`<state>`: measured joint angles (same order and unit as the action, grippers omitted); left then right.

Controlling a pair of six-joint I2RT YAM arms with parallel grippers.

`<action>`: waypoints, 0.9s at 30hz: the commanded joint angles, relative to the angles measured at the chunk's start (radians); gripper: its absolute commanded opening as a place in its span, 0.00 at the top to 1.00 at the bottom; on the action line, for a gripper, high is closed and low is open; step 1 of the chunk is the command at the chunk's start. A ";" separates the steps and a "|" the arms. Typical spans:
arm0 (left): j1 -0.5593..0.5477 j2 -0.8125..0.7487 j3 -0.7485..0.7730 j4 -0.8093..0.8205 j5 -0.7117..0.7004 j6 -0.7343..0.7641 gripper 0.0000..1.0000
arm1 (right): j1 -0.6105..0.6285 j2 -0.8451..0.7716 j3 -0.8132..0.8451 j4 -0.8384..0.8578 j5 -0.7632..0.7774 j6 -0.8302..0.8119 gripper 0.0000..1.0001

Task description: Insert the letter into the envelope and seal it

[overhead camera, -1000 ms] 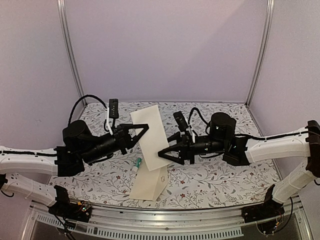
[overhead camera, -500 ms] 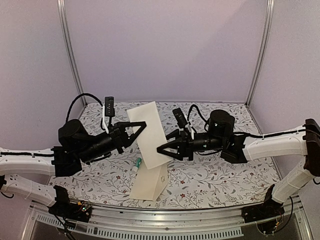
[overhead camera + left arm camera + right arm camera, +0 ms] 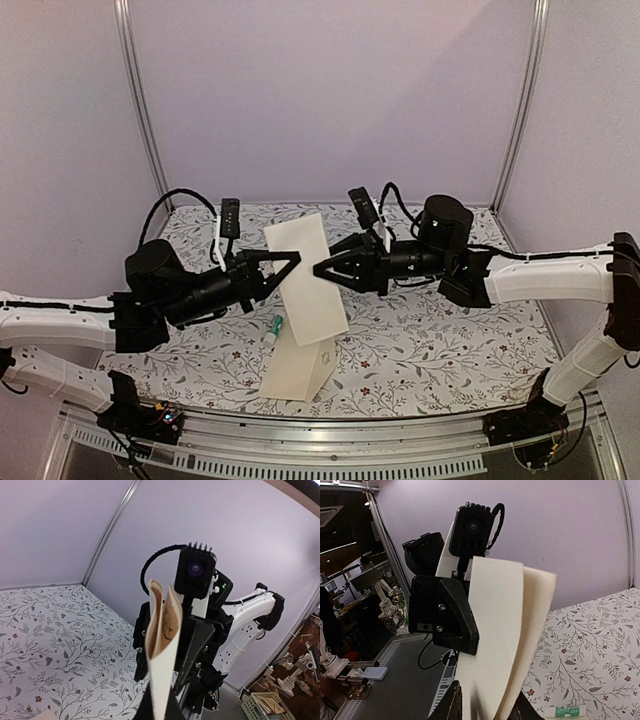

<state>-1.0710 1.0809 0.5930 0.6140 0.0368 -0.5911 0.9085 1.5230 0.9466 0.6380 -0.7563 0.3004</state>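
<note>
The folded tan paper letter (image 3: 312, 300) stays clamped in the left gripper (image 3: 288, 262); the right gripper (image 3: 319, 269) has risen along its edge, jaws narrower; whether they pinch it, I cannot tell.

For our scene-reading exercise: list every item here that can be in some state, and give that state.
letter: folded, held up off the table.
envelope: lying on the table, letter not in it.
tube: lying beside the envelope.
left gripper: shut on the letter.
right gripper: jaws either side of the letter's edge; grip unclear.
</note>
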 commanded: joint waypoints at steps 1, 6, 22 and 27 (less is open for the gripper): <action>-0.010 -0.007 0.025 0.004 0.017 0.025 1.00 | -0.011 0.038 0.025 -0.009 -0.068 0.005 0.65; -0.010 0.003 0.031 0.003 0.044 0.046 1.00 | -0.014 0.057 0.042 -0.032 -0.175 0.005 0.59; -0.009 0.025 0.035 0.009 0.025 0.060 0.96 | -0.015 0.067 0.058 -0.069 -0.219 -0.014 1.00; -0.010 0.038 0.037 0.017 0.027 0.109 0.63 | -0.025 0.040 0.027 -0.099 -0.142 -0.010 1.00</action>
<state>-1.0725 1.1046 0.6071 0.6159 0.0658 -0.5373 0.8963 1.5776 0.9817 0.5644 -0.9516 0.2916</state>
